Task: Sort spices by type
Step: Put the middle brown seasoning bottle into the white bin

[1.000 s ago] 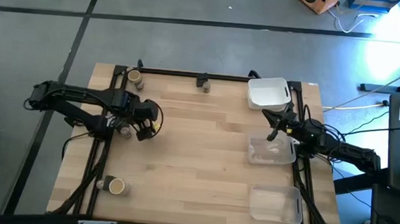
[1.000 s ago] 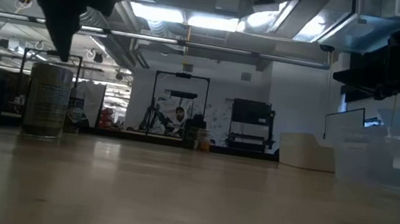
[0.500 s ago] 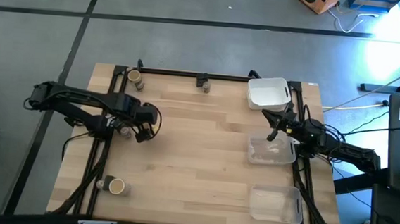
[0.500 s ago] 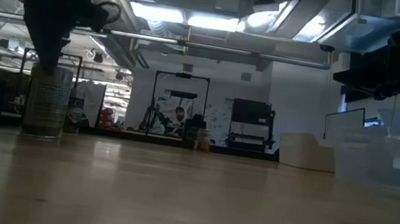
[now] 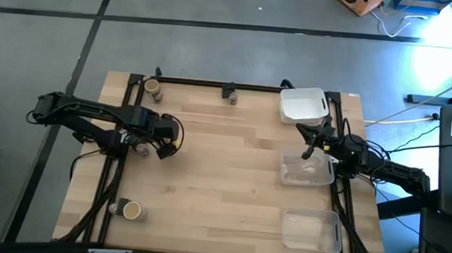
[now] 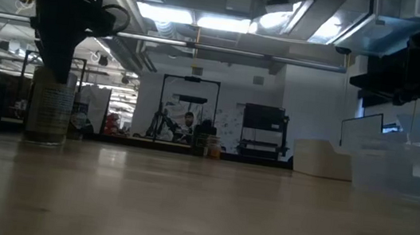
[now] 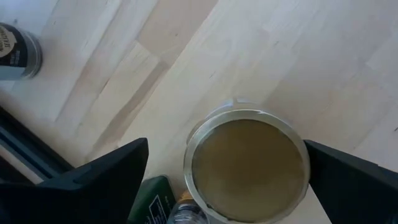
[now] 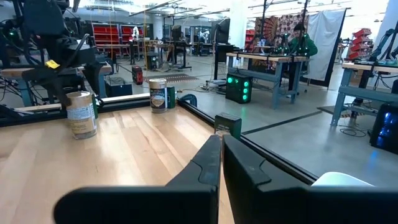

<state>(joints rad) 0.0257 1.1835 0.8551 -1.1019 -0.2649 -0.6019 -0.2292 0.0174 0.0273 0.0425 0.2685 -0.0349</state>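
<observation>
My left gripper (image 5: 162,144) is open near the table's left edge, pointing down. A round tan-topped spice jar (image 7: 247,165) stands upright on the table between its two fingers (image 7: 106,177), with a gap on at least one side. The low view shows the arm (image 6: 61,19) down over this jar (image 6: 51,106). A green-labelled container (image 7: 152,199) and another jar (image 7: 183,213) stand right beside it. My right gripper (image 5: 313,142) is shut and empty above the right side, by the clear tray (image 5: 307,170).
Other spice jars stand at the far left corner (image 5: 152,87), the far edge (image 5: 230,96) and the near left (image 5: 130,210). A dark jar (image 7: 15,53) stands nearby. A white tray (image 5: 303,106) and a second clear tray (image 5: 311,230) line the right side.
My left gripper has come down over the tan-topped jar, its fingers now beside the jar's top. The jar has stayed in place.
</observation>
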